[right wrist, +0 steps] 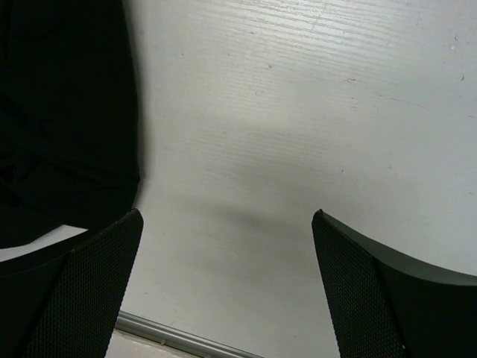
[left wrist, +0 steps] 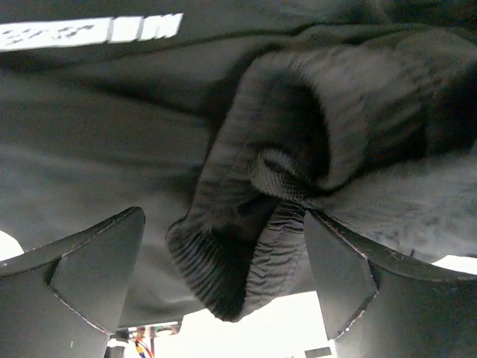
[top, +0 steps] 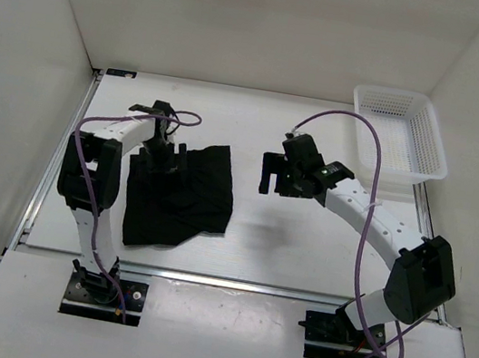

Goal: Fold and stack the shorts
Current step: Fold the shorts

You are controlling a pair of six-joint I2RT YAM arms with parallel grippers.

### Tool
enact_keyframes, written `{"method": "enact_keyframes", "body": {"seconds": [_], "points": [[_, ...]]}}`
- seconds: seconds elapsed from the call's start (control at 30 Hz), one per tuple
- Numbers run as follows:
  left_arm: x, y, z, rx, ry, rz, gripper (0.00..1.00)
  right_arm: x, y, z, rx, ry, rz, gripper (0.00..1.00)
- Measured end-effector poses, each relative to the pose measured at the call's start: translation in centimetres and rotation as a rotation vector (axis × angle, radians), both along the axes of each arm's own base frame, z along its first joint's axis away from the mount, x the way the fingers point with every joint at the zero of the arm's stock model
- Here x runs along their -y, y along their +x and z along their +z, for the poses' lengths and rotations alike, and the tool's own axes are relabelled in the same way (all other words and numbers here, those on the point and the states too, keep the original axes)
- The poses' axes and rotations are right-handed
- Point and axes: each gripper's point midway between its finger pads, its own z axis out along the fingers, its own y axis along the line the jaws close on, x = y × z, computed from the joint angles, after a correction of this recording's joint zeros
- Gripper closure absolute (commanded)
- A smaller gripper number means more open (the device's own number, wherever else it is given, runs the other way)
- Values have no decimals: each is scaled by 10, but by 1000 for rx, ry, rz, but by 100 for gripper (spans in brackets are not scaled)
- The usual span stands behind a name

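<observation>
Over the shorts (top: 183, 197), left fingers (left wrist: 89, 276) gape around a bunched waistband fold (left wrist: 246, 246); close deep over both layers while the spread, empty right fingers (right wrist: 82, 291) hover clear of the cloth.

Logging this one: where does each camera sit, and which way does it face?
Top external: above and behind the bases, looking down at table, shorts and basket; both arms show.
Left wrist: on the left arm, looking along the open left gripper into the shorts' bunched waistband; two fingers show.
Right wrist: on the right arm, looking down past the open right gripper at bare table; two fingers show.
Shared: the shorts appear in all three.
</observation>
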Motion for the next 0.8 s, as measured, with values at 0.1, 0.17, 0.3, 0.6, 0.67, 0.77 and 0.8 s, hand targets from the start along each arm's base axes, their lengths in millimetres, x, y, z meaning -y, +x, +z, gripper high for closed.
{"method": "enact_keyframes", "body": {"seconds": [0.1,0.17,0.3,0.6,0.67,0.77,0.8], "points": [[9,-1,-6,-5,0,-35,1,0,0,3,5,9,0,2],[17,-2,-6,-3,-19,-62,9,0,-1,3,2,9,-1,2],[31,-2,-4,8,-69,-99,24,0,0,3,2,9,-2,2],[47,-2,3,11,-163,-130,46,0,0,2,2,8,-2,0],[49,-2,4,13,-175,-135,23,1,0,2,2,8,-5,0],[52,1,7,22,-189,-136,6,3,2,2,-6,15,-9,0],[52,1,8,24,-191,-134,0,1,3,1,-17,23,-5,0]]}}
